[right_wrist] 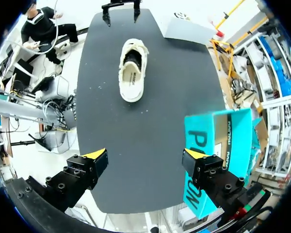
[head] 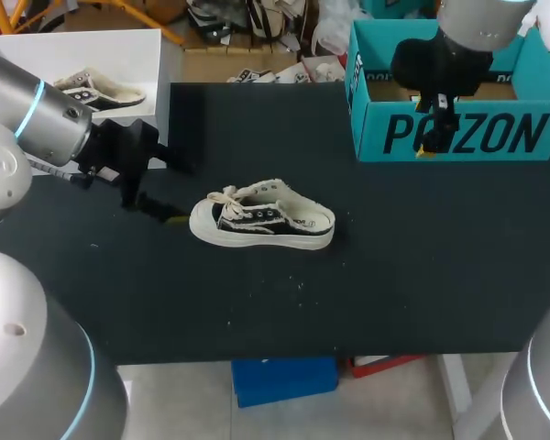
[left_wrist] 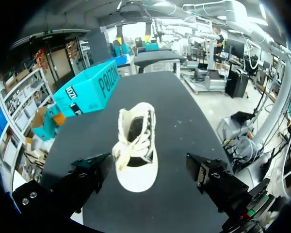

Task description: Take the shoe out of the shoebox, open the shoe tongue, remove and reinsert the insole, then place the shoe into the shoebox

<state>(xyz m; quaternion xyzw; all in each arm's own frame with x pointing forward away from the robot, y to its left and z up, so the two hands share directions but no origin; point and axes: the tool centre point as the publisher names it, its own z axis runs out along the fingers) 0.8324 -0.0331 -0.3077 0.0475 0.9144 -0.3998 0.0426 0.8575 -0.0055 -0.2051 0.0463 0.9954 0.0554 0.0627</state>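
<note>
Just ahead of the left claw (left_wrist: 148, 166), on the black table (left_wrist: 189, 111): the shoe (left_wrist: 136, 145), upright on its white sole, out of the box, toe and cream laces turned toward the claw, heel pointing away from it. Black canvas upper, pale lining, laces loose over the front (insole itself not made out). Wide spread of the left fingers (left_wrist: 94, 170), pinching nothing, one to either side of the toe in the wrist view. From above, nearer fingertip just beside the toe cap, contact or gap impossible to tell. Farther on, beyond the heel and off to one side of the left claw, the teal shoebox (head: 504, 133), open at the top, cardboard showing inside. Over that box's front wall, the right claw (head: 437, 137), also spread, yellow tips well apart with only bare table between them in its own wrist view. Beside and partly under one of the right fingers (right_wrist: 196, 162), the box's printed wall. Well ahead of the right claw, down the length of the table, the shoe's heel end, and past the shoe the left claw facing back.
</note>
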